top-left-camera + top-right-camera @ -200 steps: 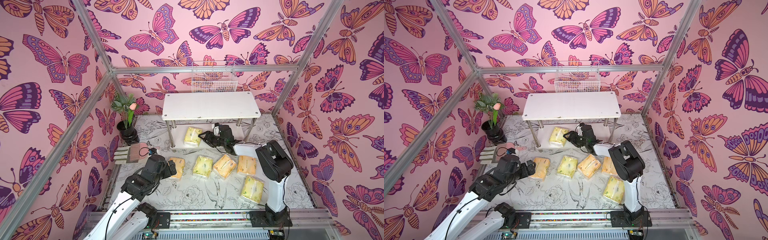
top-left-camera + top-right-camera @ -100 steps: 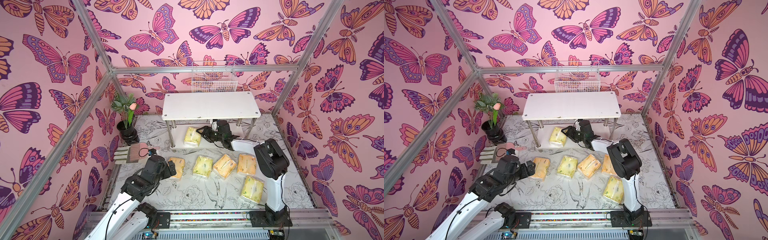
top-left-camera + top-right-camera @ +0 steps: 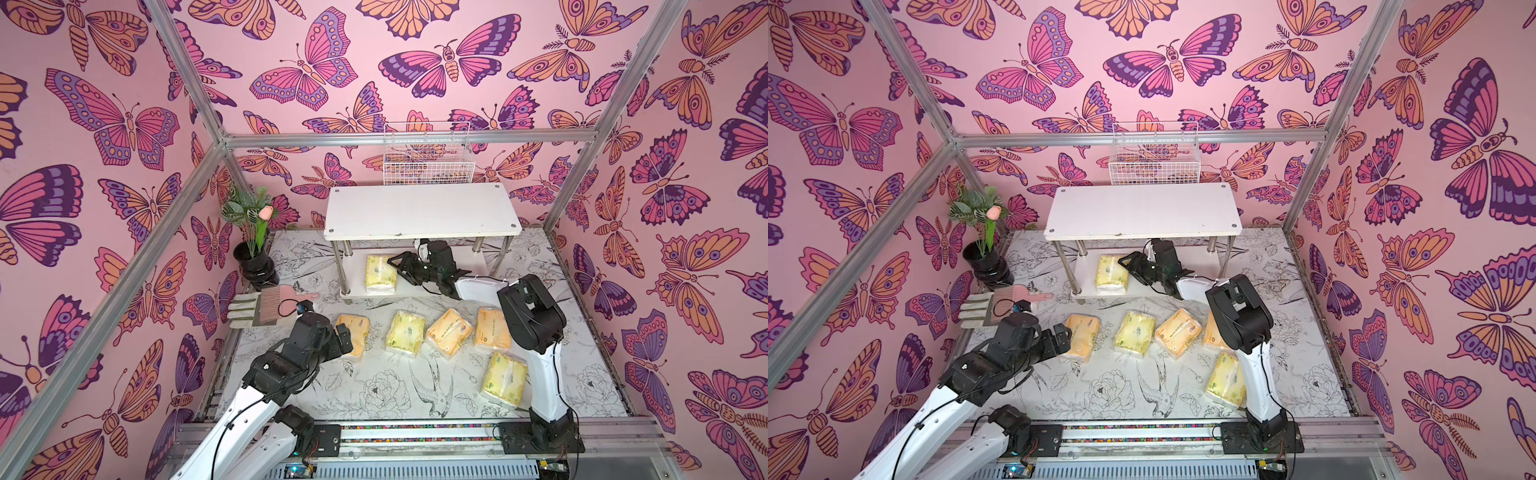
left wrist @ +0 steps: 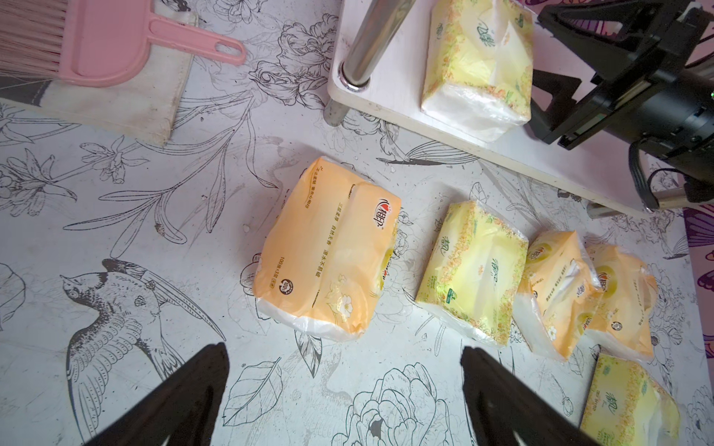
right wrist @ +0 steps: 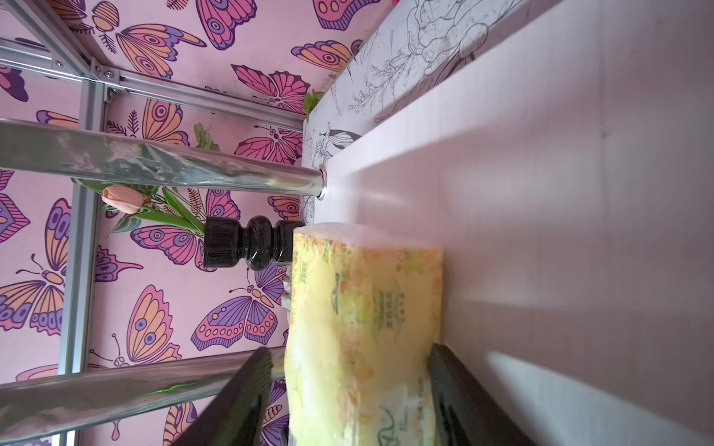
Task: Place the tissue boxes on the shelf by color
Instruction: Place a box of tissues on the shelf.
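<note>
The white shelf [image 3: 422, 210] stands at the back. One lemon-yellow tissue box [image 3: 380, 274] lies on its lower board [image 3: 354, 270]. My right gripper [image 3: 400, 270] reaches under the top board, rolled on its side and open, its jaws straddling that box's near end [image 5: 363, 309]. One finger [image 5: 456, 390] lies against the box by the board; the other [image 5: 247, 390] stands a sliver off. Five boxes lie on the mat: orange [image 3: 358, 328], lemon [image 3: 405, 332], orange [image 3: 449, 332], orange [image 3: 492, 330], lemon [image 3: 503, 378]. My left gripper [image 4: 344, 349] hovers open just short of the leftmost orange box [image 4: 328, 251].
A white wire basket [image 3: 428, 160] hangs on the back wall above the shelf. A black vase with a flower [image 3: 253, 266] stands at the back left. A pink brush [image 3: 274, 299] lies on a glove [image 3: 241, 311] nearby. Chrome posts [image 3: 344, 266] flank the lower board.
My right gripper has slid left under the top board, up to and around the end of the lemon box. The left arm has barely moved.
</note>
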Tool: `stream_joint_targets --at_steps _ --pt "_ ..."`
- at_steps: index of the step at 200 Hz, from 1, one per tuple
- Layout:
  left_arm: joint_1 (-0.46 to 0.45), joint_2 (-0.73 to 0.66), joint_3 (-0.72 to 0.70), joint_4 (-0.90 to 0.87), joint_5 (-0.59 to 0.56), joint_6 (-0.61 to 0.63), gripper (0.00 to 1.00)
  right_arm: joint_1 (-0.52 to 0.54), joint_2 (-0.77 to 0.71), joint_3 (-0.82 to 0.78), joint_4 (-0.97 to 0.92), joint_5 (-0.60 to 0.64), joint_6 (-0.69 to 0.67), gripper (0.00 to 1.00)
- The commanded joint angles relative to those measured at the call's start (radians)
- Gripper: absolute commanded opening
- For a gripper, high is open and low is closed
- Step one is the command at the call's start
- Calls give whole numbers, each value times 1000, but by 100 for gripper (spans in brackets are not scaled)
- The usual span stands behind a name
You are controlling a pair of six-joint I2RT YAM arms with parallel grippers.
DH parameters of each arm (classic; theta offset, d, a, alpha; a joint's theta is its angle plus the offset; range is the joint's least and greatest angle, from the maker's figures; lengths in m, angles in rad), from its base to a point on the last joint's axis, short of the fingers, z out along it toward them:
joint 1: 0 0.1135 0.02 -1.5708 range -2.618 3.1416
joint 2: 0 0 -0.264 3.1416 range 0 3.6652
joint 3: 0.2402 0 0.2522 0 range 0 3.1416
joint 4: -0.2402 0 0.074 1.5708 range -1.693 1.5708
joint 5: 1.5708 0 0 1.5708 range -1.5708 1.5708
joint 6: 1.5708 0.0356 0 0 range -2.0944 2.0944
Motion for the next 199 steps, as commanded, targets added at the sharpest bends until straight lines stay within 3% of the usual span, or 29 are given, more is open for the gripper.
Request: stream_joint_targets --at_steps 1,97,199 --pt "8 -10 -16 -14 5 -8 100 12 22 27 21 -9 13 67" --pt "9 -8 -20 -11 15 -11 100 14 -106 -137 40 36 -17 70" --pt "8 -8 -27 -9 24 -20 100 49 -70 -77 50 28 17 70"
